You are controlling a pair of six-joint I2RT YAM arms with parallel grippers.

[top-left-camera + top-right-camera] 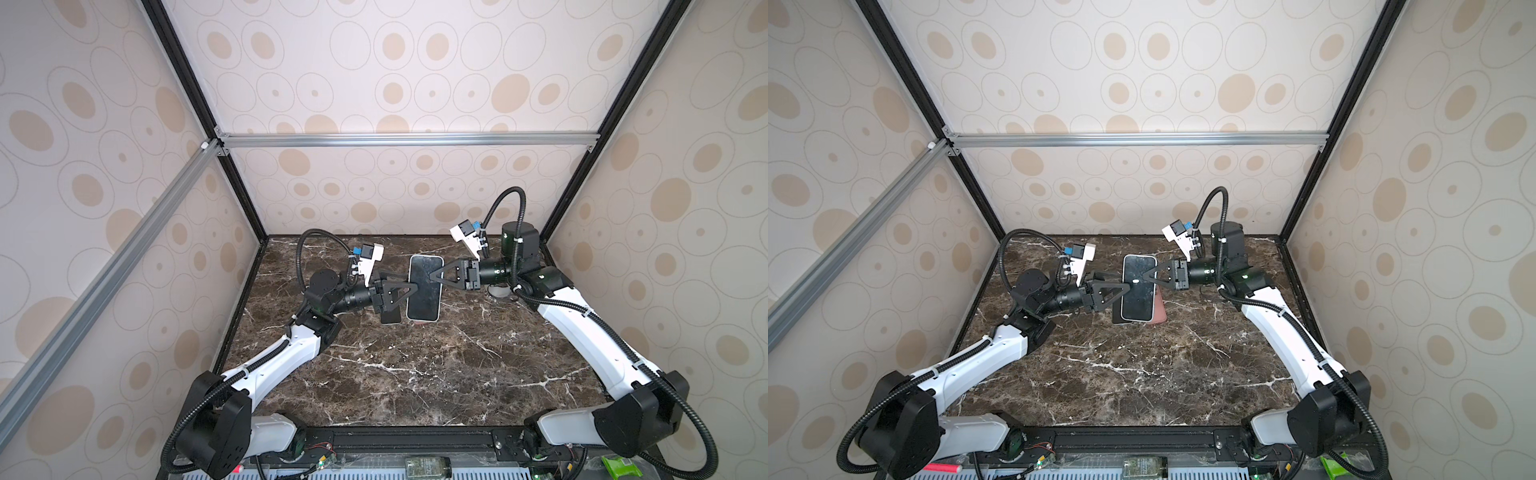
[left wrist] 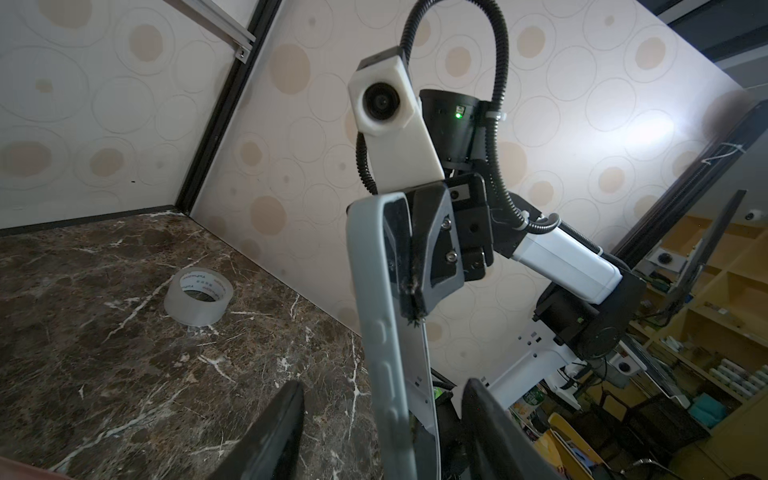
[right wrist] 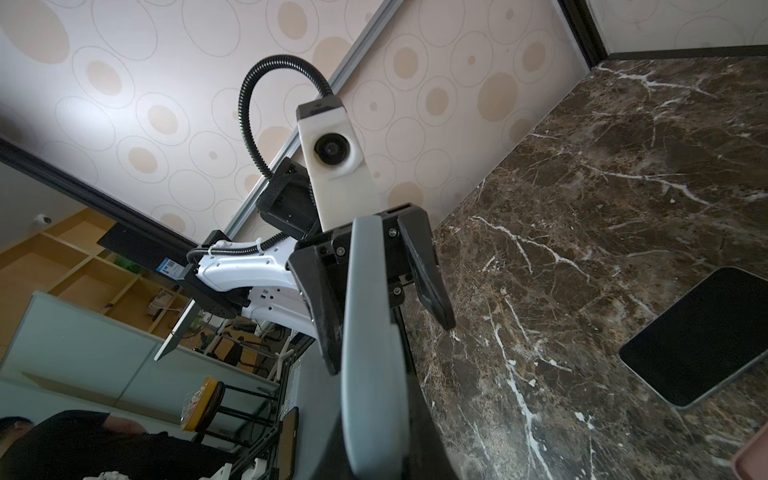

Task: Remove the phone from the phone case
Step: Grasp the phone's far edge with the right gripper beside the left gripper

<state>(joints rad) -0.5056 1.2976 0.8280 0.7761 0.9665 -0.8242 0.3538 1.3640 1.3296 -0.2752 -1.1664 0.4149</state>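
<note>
As right pincer [image 1: 433, 275] clamps one cased phone [image 1: 424, 299], one bare phone [image 3: 698, 336] nearby.

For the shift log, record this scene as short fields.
held item: cased phone, in the air above the table
right hand: shut on one long edge of it
left hand: open, fingers either side of the opposite edge
case: not yet removed
lying on table: second dark phone, tape roll
</note>
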